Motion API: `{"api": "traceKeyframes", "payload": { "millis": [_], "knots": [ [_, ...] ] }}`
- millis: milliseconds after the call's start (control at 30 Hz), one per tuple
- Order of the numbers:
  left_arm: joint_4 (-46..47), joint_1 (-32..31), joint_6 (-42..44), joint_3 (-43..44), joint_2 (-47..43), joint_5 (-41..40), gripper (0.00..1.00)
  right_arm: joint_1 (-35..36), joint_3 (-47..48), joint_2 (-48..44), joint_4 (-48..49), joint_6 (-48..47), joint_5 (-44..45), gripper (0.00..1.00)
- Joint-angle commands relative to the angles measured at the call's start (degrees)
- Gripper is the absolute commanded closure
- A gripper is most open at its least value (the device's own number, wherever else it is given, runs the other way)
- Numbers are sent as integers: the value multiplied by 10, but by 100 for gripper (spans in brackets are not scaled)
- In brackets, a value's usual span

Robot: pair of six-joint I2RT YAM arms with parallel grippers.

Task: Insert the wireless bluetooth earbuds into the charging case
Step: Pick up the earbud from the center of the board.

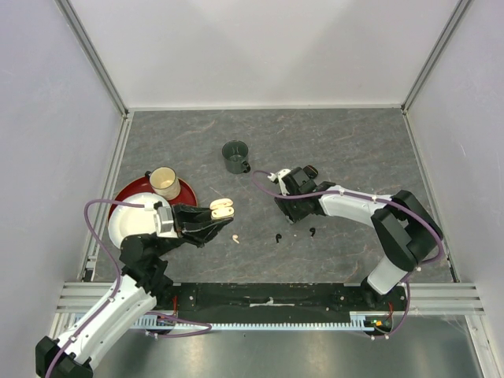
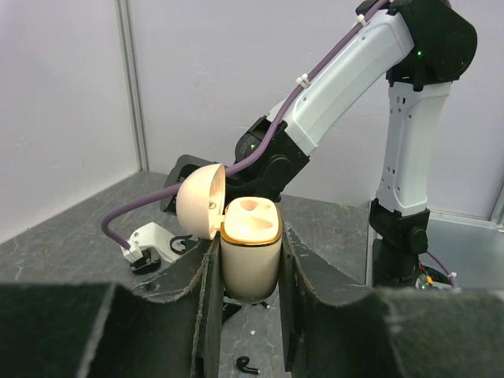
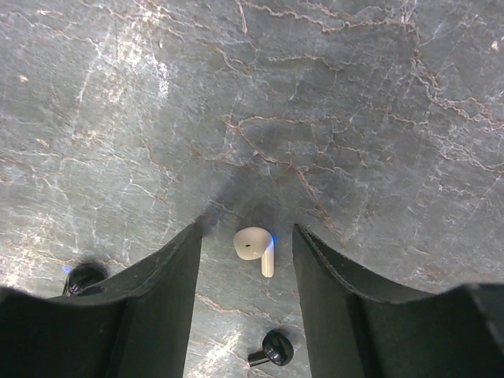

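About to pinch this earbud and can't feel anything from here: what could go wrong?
The cream earbud lies loose between the open jaws of the right gripper; small and rounded, it might squirt out when pinched. A black earbud lies close by and could get knocked. The charging case, held only by its sides, may shift if an earbud is pushed in.

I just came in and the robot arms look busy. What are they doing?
The left gripper holds a cream charging case upright with its lid open. The right gripper hangs over a cream earbud lying on the table, its fingers open on either side, not touching it yet. Another cream earbud and two black ones lie nearby.
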Motion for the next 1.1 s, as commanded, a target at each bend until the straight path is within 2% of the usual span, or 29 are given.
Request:
{"api": "traceKeyframes", "payload": {
  "millis": [0,133,500,767,1067],
  "knots": [
    [20,-2,23,6,10,-4,98,-5,12,6,14,1,-23,44],
    [20,-2,21,6,12,-4,98,-13,7,1,11,0,-23,50],
    [14,-2,15,6,9,-2,98,-28,-4,-7,-4,9,-37,51],
    [12,-2,14,4,10,-3,98,-30,-2,1,-4,14,-54,60],
    [2,-2,13,0,-2,-9,98,-38,-13,11,13,110,-35,72]
  ]
}}
